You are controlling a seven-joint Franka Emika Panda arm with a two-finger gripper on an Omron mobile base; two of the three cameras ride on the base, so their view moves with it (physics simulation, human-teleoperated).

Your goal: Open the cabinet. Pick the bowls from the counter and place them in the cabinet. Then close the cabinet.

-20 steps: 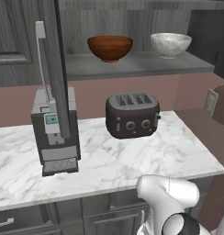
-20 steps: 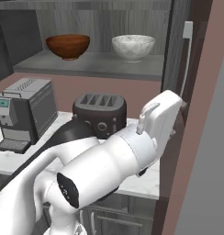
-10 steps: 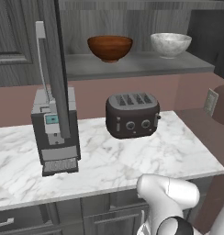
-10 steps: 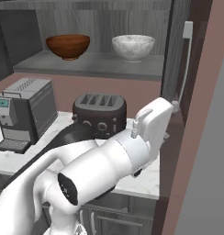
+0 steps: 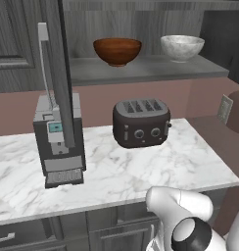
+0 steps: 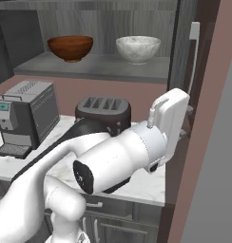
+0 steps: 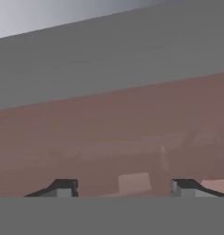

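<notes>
The cabinet (image 5: 141, 71) stands open, its left door (image 5: 58, 73) and right door (image 6: 184, 52) both swung out edge-on. The reddish-brown bowl (image 5: 117, 51) (image 6: 70, 47) and the pale grey-white bowl (image 5: 181, 46) (image 6: 138, 48) sit side by side on its shelf. In the right base view my white hand (image 6: 170, 123) reaches right, below the right door's silver handle (image 6: 194, 57); its fingers are hidden behind it. In the hand view my gripper (image 7: 125, 189) is open with nothing between its tips, facing a blurred reddish-brown wall.
A black toaster (image 5: 141, 122) and a grey coffee machine (image 5: 59, 142) stand on the marble counter (image 5: 121, 171). A wall outlet (image 5: 223, 109) sits on the reddish-brown side wall (image 6: 208, 142) at the right. Dark drawer fronts run below the counter.
My hand has shifted slightly beside the right door, first down and left, then back right. The bowls, doors and counter items have not moved.
</notes>
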